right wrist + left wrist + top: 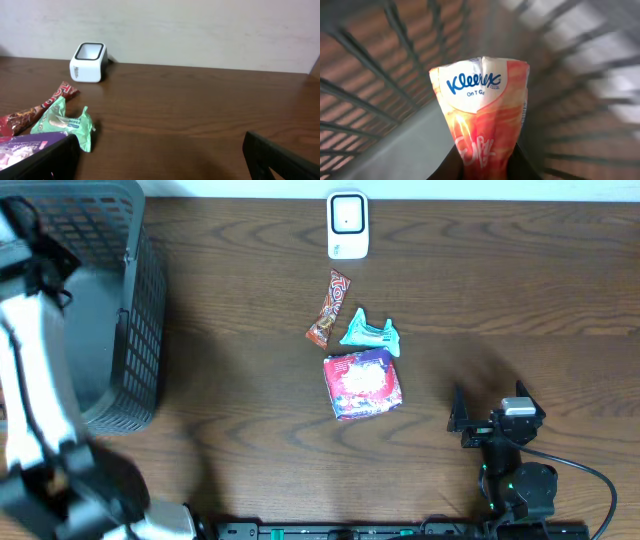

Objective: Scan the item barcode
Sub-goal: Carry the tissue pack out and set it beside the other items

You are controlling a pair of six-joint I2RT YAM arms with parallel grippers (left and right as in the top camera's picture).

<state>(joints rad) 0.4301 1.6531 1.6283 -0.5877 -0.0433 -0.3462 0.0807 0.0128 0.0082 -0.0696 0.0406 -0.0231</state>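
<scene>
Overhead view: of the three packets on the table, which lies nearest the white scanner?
The long, thin red-brown snack bar; the teal wipes packet and the bigger purple-and-red pack lie farther from the scanner.

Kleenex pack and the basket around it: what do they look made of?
Kleenex pack: thin printed plastic film, glossy, judging by its sheen and the creases where it is pinched below. Basket: dark grey, matte, stiff open lattice; probably moulded plastic, possibly coated wire.

My dark wood table (250,300) holds a scanner (348,225) at twelve o'clock, a basket (140,300) at ten, and a candy bar (330,308), wipes (370,332) and packet (363,383) mid-table.
</scene>
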